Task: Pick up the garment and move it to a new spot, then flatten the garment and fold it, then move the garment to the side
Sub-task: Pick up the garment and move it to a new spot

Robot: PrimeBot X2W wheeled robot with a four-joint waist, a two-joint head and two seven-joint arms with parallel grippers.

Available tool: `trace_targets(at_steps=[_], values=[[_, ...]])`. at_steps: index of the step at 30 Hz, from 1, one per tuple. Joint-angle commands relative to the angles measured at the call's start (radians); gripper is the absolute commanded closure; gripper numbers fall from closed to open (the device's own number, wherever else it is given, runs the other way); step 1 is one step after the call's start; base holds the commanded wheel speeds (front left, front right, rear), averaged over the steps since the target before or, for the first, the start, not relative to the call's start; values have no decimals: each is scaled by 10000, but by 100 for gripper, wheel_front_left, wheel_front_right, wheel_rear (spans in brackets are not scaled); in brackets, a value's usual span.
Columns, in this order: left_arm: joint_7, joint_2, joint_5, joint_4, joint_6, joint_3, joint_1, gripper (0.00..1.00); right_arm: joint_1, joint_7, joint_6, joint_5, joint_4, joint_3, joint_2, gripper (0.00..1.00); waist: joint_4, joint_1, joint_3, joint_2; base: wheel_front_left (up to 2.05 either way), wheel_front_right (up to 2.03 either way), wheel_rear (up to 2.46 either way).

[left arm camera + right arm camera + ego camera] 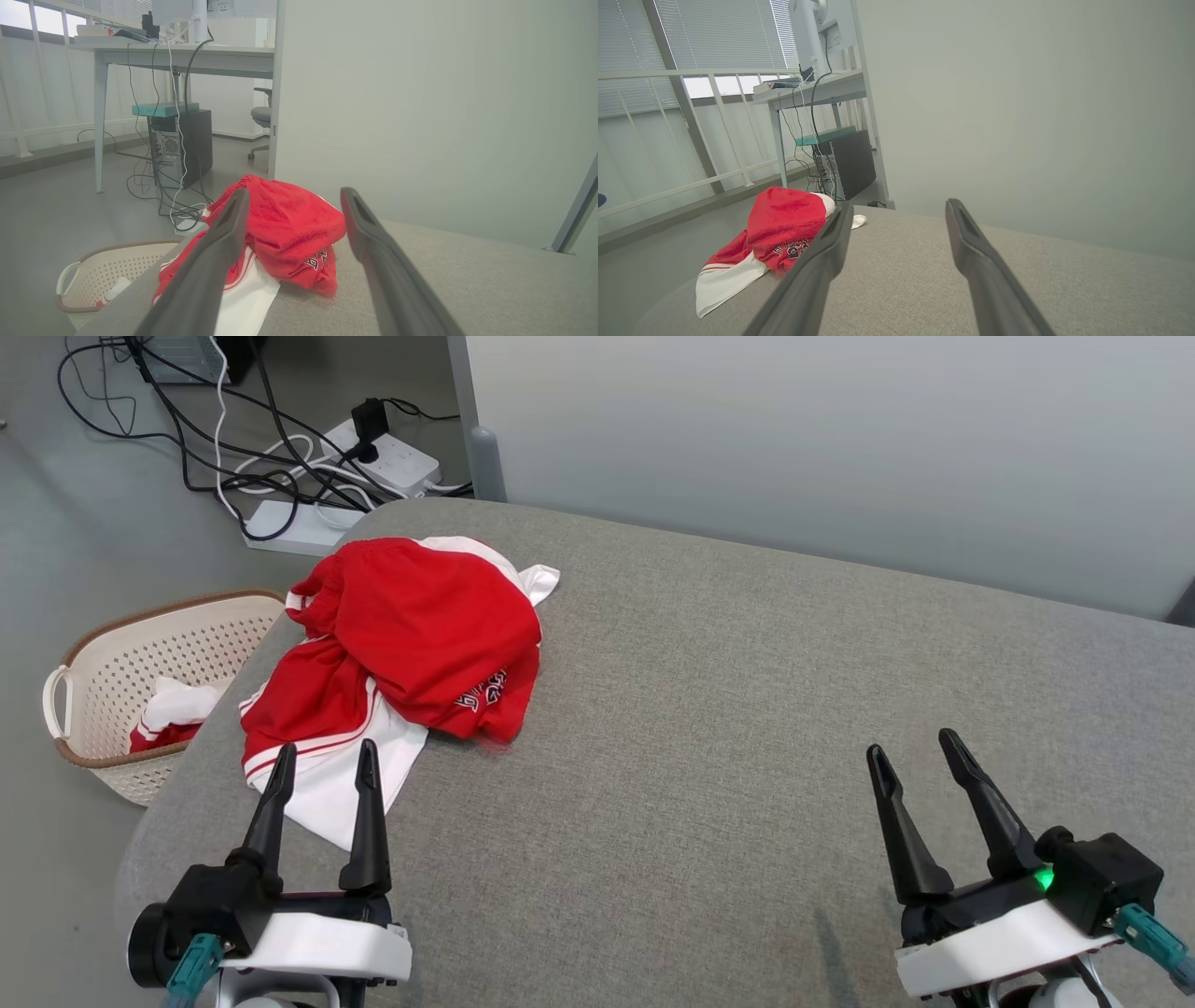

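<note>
1. Head view: a crumpled red-and-white jersey garment point(411, 635) lies heaped on the grey fabric-covered counter point(709, 709), just ahead of the left end effector point(326, 747), whose two dark fingers stand spread apart and empty.
2. Right end effector point(910, 743) is likewise spread wide and holds nothing; the garment lies well off to its left.
3. Bunched layers hide the garment's edges, so it probably needs lifting to open space before flattening; the left arm looks best placed for that.
4. Left of the left end effector, a cream perforated plastic basket point(159, 611) stands on the floor below the counter's edge, so a loose grasp could drop the garment there.
</note>
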Motion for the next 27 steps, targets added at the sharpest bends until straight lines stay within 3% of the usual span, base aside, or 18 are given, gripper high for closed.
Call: trace_targets(at_steps=[1,14,27], values=[[-101,56,-63,-211,27,322,-373,0,-292,-136,71,127,-117,265,-115,0,-42,0,44,-1,0,0,0],[-101,56,214,1706,-608,510,-2903,0,-897,-136,71,453,30,601,-592,0,-714,0,1185,-1,0,0,0],[130,205,332,5921,-428,624,-5745,0,-1651,-136,71,876,-45,785,-1115,0,-1653,0,2404,-1,0,0,0]])
